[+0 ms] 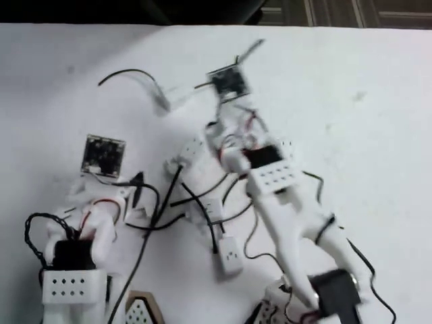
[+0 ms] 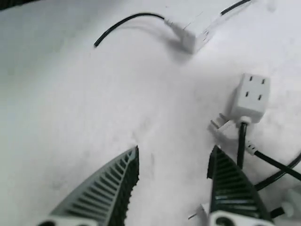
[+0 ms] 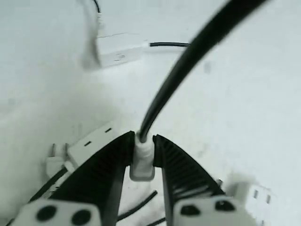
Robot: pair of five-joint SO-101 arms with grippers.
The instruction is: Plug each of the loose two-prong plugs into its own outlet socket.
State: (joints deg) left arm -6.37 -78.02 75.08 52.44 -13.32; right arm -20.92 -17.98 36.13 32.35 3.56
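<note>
Currently the white two-prong plug [image 3: 142, 162] sits pinched between the fingers of my right gripper [image 3: 142, 141], which is clamped tight on it. Its black cord [image 3: 188, 66] runs up and away from the plug. Just beside that gripper lies a white outlet socket block [image 3: 91, 139], and a loose plug [image 3: 54, 162] rests next to it with its prongs bared. Farther off, another outlet block [image 3: 115, 52] with its own cord rests on the white desk [image 3: 244, 94]. My left gripper [image 2: 174, 160] is spread wide with nothing in it. It hangs over bare desk, near the first block and the loose plug.
</note>
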